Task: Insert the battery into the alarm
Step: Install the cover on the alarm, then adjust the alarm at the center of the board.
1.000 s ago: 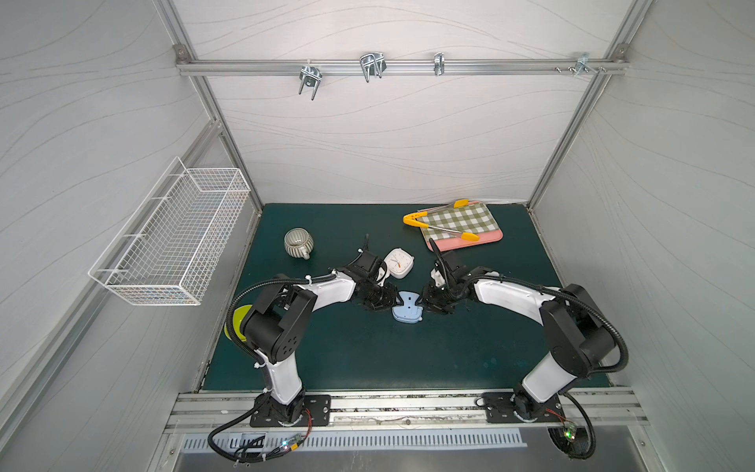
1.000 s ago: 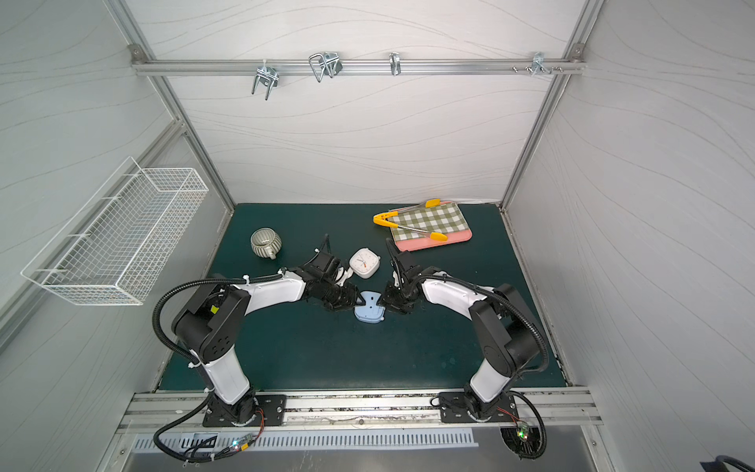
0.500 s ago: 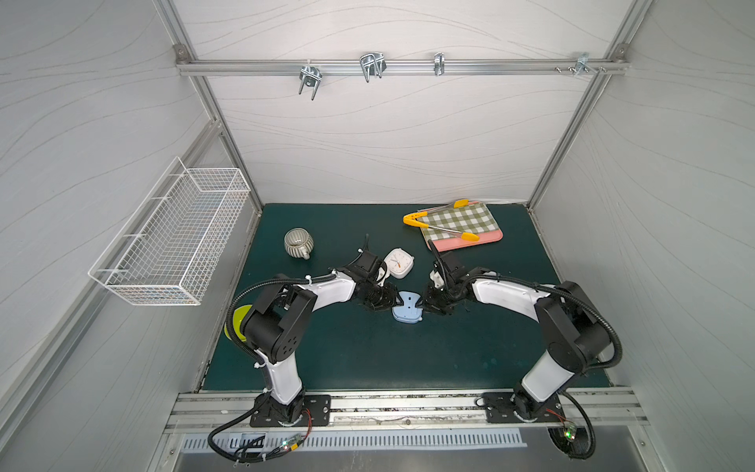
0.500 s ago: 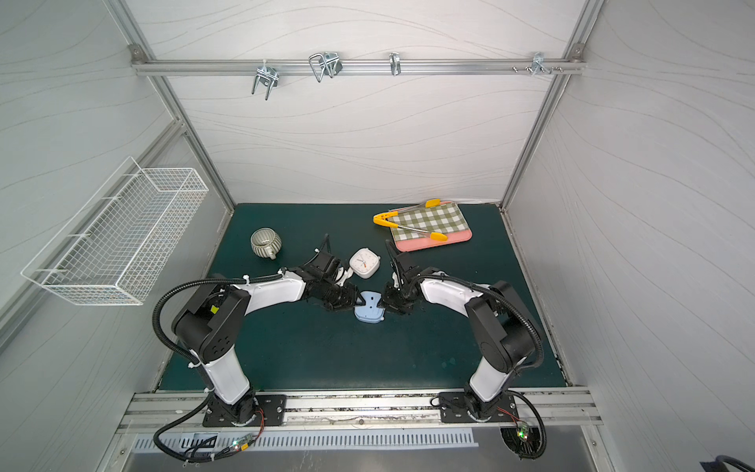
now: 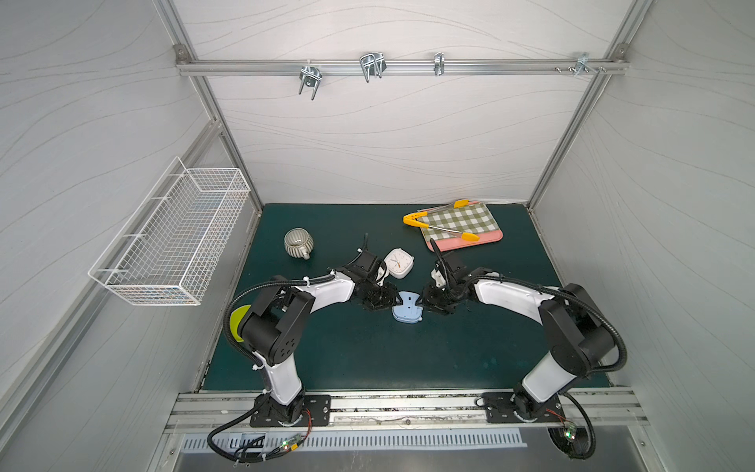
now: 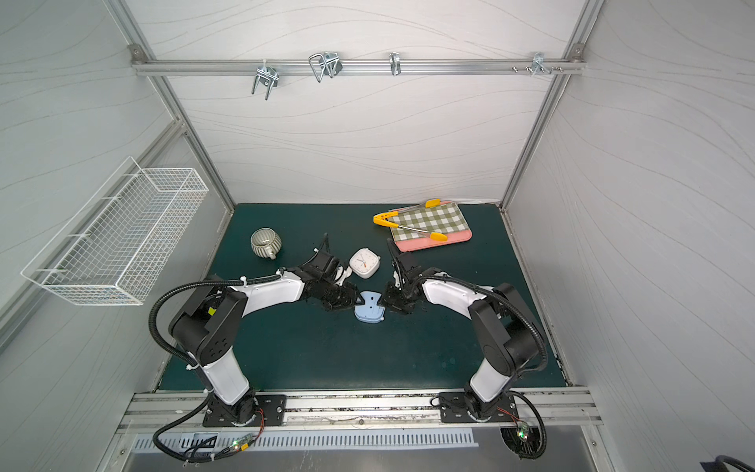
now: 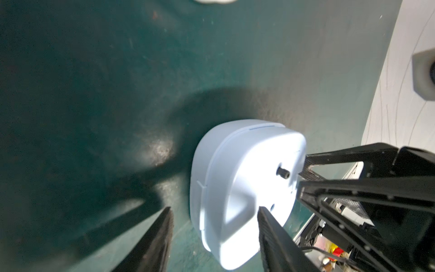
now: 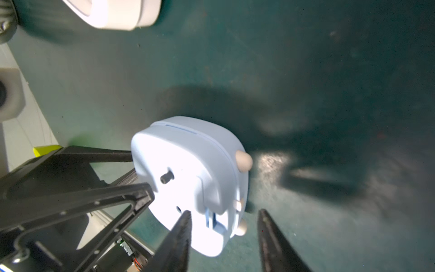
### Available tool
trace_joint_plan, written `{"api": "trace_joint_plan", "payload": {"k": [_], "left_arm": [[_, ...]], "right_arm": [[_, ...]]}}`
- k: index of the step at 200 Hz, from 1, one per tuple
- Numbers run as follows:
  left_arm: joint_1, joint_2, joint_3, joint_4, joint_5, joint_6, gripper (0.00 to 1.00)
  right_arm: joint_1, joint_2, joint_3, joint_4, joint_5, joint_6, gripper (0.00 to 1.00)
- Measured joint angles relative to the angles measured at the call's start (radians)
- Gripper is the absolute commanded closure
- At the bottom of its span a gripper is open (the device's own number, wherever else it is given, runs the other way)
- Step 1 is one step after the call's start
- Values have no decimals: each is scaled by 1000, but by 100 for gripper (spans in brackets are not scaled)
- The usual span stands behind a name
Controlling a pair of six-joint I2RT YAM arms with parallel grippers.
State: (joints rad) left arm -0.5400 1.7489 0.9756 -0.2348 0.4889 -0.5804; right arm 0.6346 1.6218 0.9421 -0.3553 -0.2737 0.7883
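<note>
Green mat [image 5: 367,359] is shown bare on the base side of the left gripper [image 7: 211,209] and right gripper [image 8: 223,210]; a white clock [image 5: 398,262] is seen just beyond the left one. Between the two, the blue alarm [image 5: 406,308] is laid face down. Both sets of jaws are held partly apart, one fingertip of each over the alarm's back, nothing clamped.
</note>
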Motion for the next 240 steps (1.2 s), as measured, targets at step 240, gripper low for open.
{"api": "trace_joint_plan", "payload": {"k": [240], "left_arm": [[208,-452,-316,14,-209,-123,11]], "right_arm": [[282,320,497,-439,413,138,1]]}}
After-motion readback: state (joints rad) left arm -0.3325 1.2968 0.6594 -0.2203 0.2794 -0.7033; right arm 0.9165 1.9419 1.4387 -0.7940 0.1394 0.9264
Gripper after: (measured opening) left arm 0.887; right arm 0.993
